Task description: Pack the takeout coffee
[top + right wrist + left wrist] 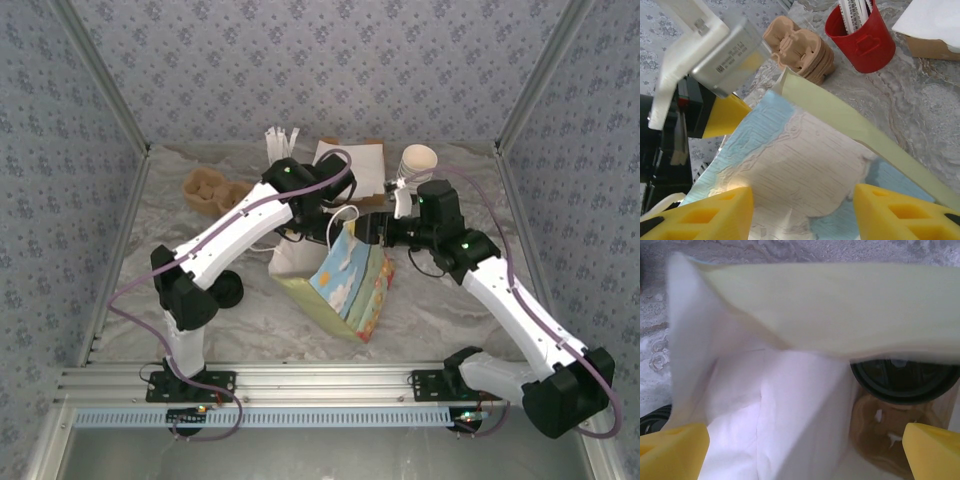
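takeout coffee (905, 381), round black lid under rim of paper bag (840, 305); left fingers (675, 452) spread, right fingers (705, 217) spread

Left arm (235, 225) is folding at the elbow and reaching forward and inward, wrist pitching down at mid-table, with left gripper (322, 215) holding its jaws spread wide, yellow fingertips (672, 450) sitting at both lower corners of its wrist view. Right arm (510, 295) is stretching forward and left, right gripper (366, 229) pointing at the left one and close beside it, jaws part open.
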Action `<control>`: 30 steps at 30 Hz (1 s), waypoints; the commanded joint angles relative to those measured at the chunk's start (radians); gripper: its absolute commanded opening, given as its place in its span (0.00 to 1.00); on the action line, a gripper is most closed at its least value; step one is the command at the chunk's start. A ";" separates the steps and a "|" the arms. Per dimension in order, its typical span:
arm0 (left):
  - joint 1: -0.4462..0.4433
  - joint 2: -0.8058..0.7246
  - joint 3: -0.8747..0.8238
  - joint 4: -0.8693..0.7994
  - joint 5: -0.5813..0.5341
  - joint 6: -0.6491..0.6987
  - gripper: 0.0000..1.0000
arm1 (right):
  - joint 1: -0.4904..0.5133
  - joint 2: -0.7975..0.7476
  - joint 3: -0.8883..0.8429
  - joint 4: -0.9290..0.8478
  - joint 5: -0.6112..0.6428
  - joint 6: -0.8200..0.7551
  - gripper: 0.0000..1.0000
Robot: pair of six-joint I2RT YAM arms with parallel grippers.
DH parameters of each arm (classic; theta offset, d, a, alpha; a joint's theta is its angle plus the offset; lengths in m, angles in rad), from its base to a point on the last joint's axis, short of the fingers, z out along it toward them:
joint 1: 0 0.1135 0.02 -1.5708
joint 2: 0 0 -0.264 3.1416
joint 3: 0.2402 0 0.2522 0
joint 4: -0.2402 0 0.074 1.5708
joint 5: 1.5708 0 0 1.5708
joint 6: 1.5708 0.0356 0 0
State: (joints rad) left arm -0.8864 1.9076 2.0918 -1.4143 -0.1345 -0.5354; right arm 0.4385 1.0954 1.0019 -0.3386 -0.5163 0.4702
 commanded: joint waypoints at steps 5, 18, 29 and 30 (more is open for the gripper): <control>-0.021 -0.020 0.080 -0.012 0.014 -0.023 0.99 | -0.078 -0.091 -0.029 -0.055 -0.008 -0.006 0.56; -0.127 0.067 0.213 -0.023 0.059 -0.046 0.99 | -0.321 -0.220 -0.046 -0.231 -0.040 0.146 0.56; -0.161 0.145 0.506 -0.147 0.035 -0.024 0.99 | -0.334 -0.257 -0.052 -0.320 -0.063 0.217 0.55; -0.166 0.154 0.541 -0.160 0.037 -0.018 0.99 | -0.333 -0.257 -0.055 -0.315 -0.064 0.220 0.55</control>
State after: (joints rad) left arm -1.0302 2.0453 2.5408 -1.5032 -0.0975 -0.5678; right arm 0.1104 0.8532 0.9524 -0.6270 -0.5560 0.6624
